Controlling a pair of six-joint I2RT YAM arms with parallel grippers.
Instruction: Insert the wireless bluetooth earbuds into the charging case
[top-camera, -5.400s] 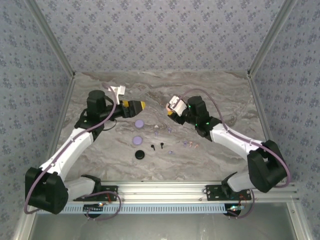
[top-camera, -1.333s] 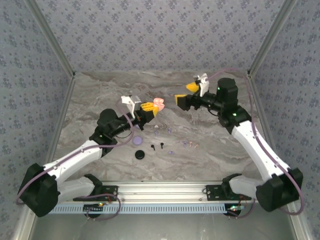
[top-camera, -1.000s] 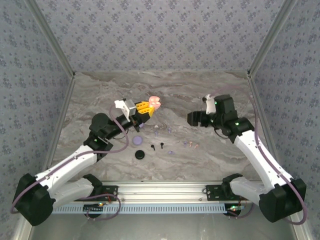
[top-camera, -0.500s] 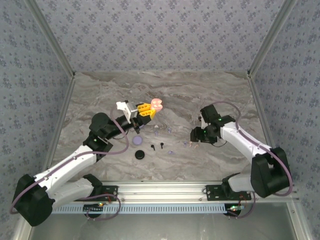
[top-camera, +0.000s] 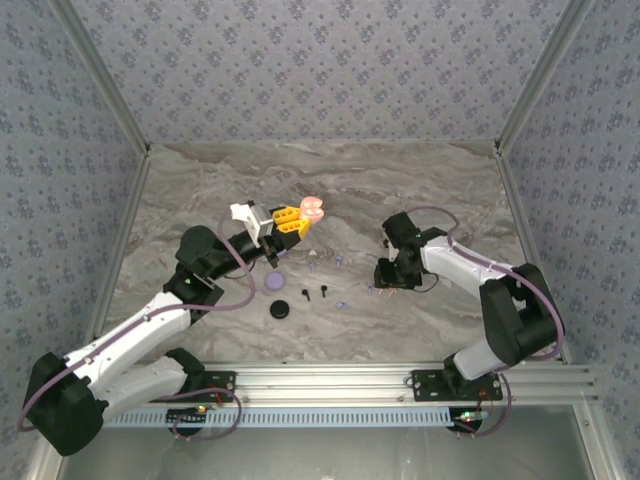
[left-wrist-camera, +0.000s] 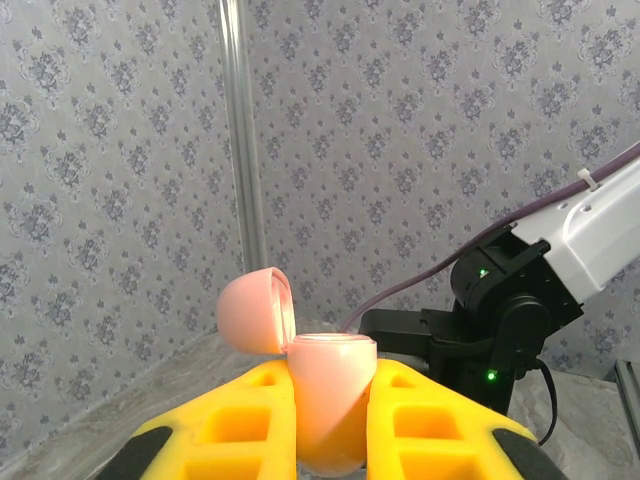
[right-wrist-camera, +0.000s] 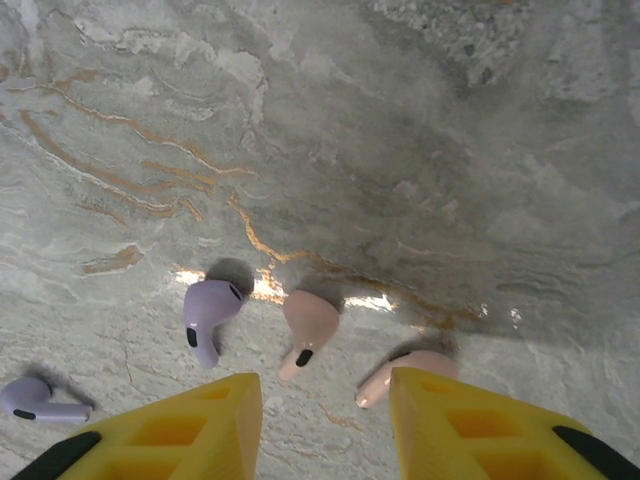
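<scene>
Nearest us on the bench (top-camera: 200, 190), a black disc (top-camera: 280, 309) and two black earbuds (top-camera: 306, 294) lie untouched, with a lilac disc (top-camera: 274, 281) just behind them. A little farther in, the right end effector (right-wrist-camera: 325, 385) is down low over the bench, its yellow jaws apart with nothing between them. A pink earbud (right-wrist-camera: 306, 332) lies just ahead of the gap. A second pink earbud (right-wrist-camera: 408, 366) sits just beside one finger, and a lilac earbud (right-wrist-camera: 208, 310) rests near the other. Farther back, the left end effector (left-wrist-camera: 330, 372) is clamped on the pink charging case (left-wrist-camera: 322, 410), holding it above the bench with its lid (left-wrist-camera: 255, 312) hinged open.

We judge the step in hand to be picking up a pink earbud. The next move calls for centring the jaws on one bud alone and pinching it without nudging its neighbour or the lilac one. The bud then has to be carried to the open case.
</scene>
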